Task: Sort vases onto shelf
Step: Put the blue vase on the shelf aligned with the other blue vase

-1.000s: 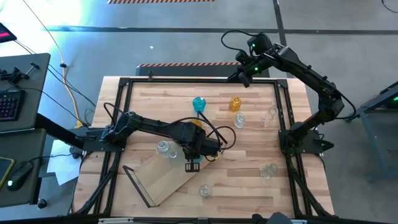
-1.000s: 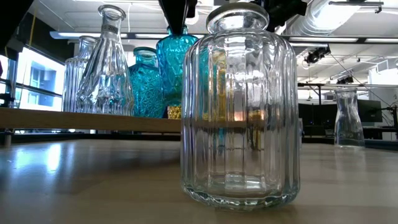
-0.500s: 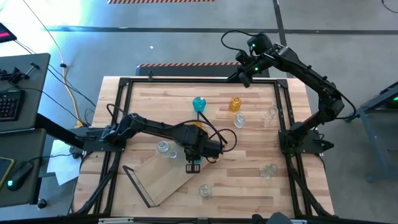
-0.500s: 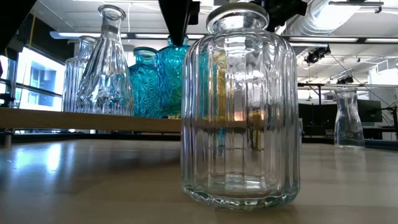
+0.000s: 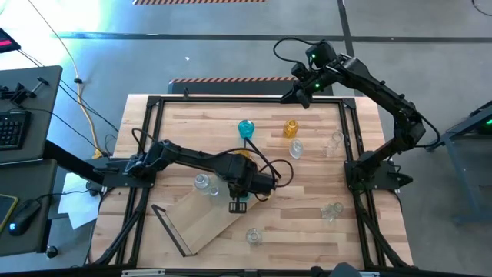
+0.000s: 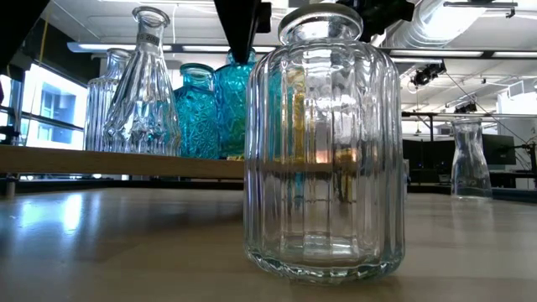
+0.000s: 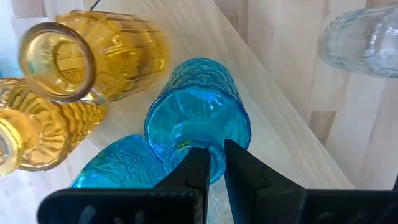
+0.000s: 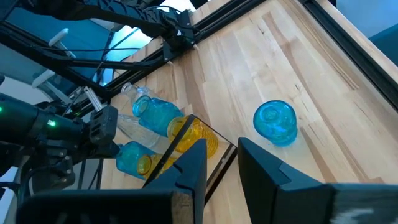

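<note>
My left gripper [image 5: 238, 203] points straight down over the light-wood shelf [image 5: 201, 221] and is shut on a teal vase [image 7: 199, 115]. In the low view this vase [image 6: 238, 109] stands upright with its base down at the board [image 6: 126, 159], beside another teal vase [image 6: 195, 113] and a tall clear one [image 6: 147, 84]. Two amber vases [image 7: 93, 56] stand close by on the shelf. My right gripper [image 8: 221, 163] hangs high over the table's far edge, open, with nothing between its fingers. My left gripper holds the teal vase by the rim of its neck [image 7: 214, 163], from above with the fingers pointing down. The rim's wall sits in the narrow gap between the two fingers [image 7: 198, 171]. The vase stays upright below them, its base at the shelf board.
Loose on the table are a teal vase [image 5: 246, 128], an amber one [image 5: 290, 127] and several clear ones [image 5: 296, 148] [image 5: 332, 210] [image 5: 253, 236]. A big ribbed clear jar [image 6: 323, 143] stands right before the low camera. A black frame [image 5: 350, 131] rims the tabletop.
My left gripper has sunk a little with the teal vase. The vase hung just above the shelf board a second ago; now its base is down at the board, still upright and still held.
</note>
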Action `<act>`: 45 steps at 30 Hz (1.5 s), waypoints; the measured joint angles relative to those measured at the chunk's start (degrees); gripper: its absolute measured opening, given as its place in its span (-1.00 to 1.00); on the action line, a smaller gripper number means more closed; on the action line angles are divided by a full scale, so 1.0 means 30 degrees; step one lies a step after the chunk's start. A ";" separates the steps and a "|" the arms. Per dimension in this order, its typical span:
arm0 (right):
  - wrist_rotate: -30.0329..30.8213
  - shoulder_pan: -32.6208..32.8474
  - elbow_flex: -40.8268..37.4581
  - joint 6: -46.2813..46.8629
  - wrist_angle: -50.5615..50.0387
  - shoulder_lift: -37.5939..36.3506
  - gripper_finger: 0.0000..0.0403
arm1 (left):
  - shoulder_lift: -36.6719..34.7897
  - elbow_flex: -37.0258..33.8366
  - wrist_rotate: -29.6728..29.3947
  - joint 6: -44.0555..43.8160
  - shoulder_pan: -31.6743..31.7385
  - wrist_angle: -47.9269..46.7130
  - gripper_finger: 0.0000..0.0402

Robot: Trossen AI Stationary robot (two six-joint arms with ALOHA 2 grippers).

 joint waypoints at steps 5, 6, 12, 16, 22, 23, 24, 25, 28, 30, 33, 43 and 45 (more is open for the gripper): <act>-0.0019 0.0000 0.0000 0.0000 -0.0017 -0.0001 -0.64 | 0.0000 0.0000 0.0540 -0.0289 -0.0015 -0.0005 -0.89; -0.0025 0.0007 0.0000 0.0000 -0.0017 -0.0005 -0.64 | -0.0007 0.0000 0.0622 -0.0506 -0.0015 -0.0006 -0.89; -0.0029 0.0002 0.0000 -0.0131 -0.0017 -0.0003 -0.64 | -0.0015 0.0000 0.0880 -0.0991 -0.0007 0.0000 -0.78; -0.0029 0.0007 0.0000 -0.0138 -0.0017 0.0000 -0.64 | -0.0038 0.0004 0.0875 -0.1001 -0.0003 0.0028 -0.70; -0.0029 0.0005 0.0005 -0.0138 -0.0039 0.0002 -0.64 | -0.0058 0.0007 0.0873 -0.1031 0.0000 -0.0007 -0.57; -0.0029 0.0007 0.0003 -0.0138 -0.0045 0.0001 -0.64 | -0.0058 0.0007 0.0845 -0.1041 0.0000 -0.0007 -0.54; -0.0029 0.0001 0.0006 -0.0138 -0.0045 -0.0005 -0.64 | -0.0058 0.0007 0.0761 -0.1095 0.0000 -0.0007 -0.52; -0.0029 0.0000 0.0003 -0.0138 -0.0046 -0.0001 -0.64 | -0.0058 0.0007 0.0657 -0.1220 0.0000 -0.0007 -0.51; -0.0029 0.0000 0.0000 -0.0138 -0.0046 -0.0004 -0.64 | -0.0058 0.0007 0.0431 -0.1537 0.0000 -0.0007 -0.46; -0.0029 0.0007 0.0002 -0.0138 -0.0046 0.0000 -0.64 | -0.0058 0.0007 0.0381 -0.1694 0.0000 -0.0007 -0.44; -0.0029 0.0000 0.0000 -0.0138 -0.0054 0.0002 -0.64 | -0.0058 0.0007 0.0313 -0.1970 0.0000 -0.0007 -0.42; -0.0277 0.0007 0.0005 -0.0138 -0.0075 0.0002 -0.64 | -0.0362 0.0126 -0.0050 -0.2411 0.0000 0.0015 -0.40; -0.0291 0.0000 0.0000 -0.0138 -0.0091 -0.0004 -0.64 | -0.0620 0.0168 -0.0111 -0.2719 0.0000 -0.0007 -0.40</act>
